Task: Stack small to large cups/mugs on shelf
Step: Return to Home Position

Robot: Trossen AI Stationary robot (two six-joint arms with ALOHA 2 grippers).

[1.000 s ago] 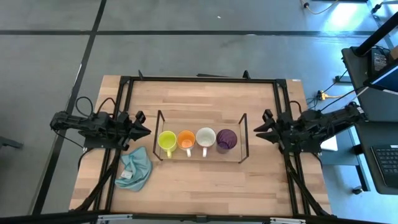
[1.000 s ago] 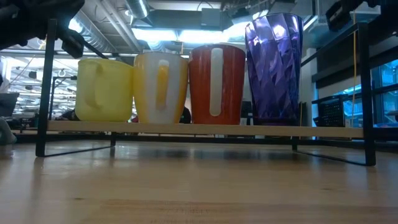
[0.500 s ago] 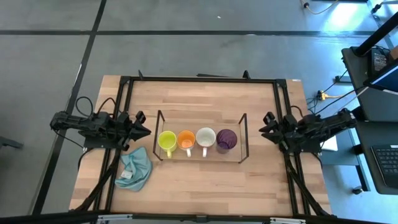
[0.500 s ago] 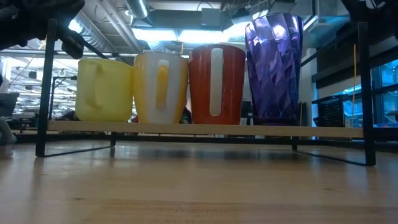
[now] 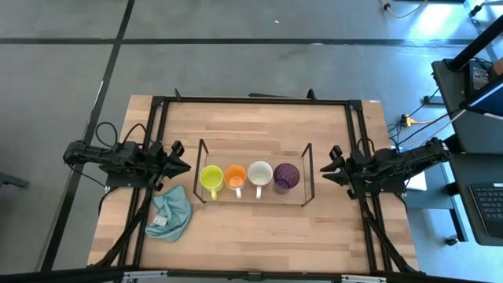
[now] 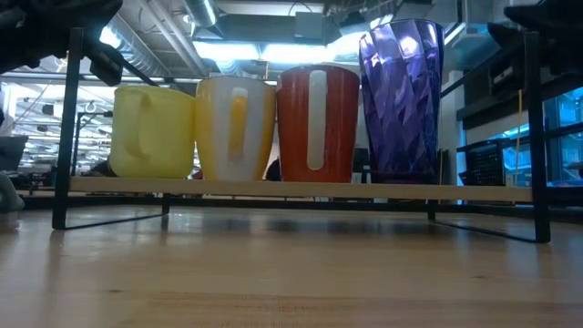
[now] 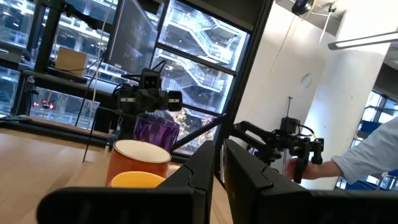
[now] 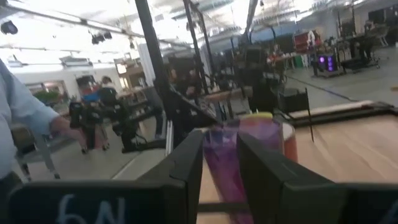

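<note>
High view: yellow-green mug (image 5: 211, 178), orange mug (image 5: 235, 176), white mug (image 5: 260, 173) and dark purple cup (image 5: 286, 175) line the shelf (image 5: 308, 169). I keep left claw (image 5: 185, 166) clenched and right claw (image 5: 324, 170) released, both empty beside it, since sorting looks finished.

Both arms raised, inward-pointed; left end effector (image 5: 185, 166) closed, right end effector (image 5: 324, 163) slightly parted.

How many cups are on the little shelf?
4 on the shelf: yellow-green mug nearest the left arm, then orange mug, white mug, purple cup nearest the right arm. None seems hidden.
</note>
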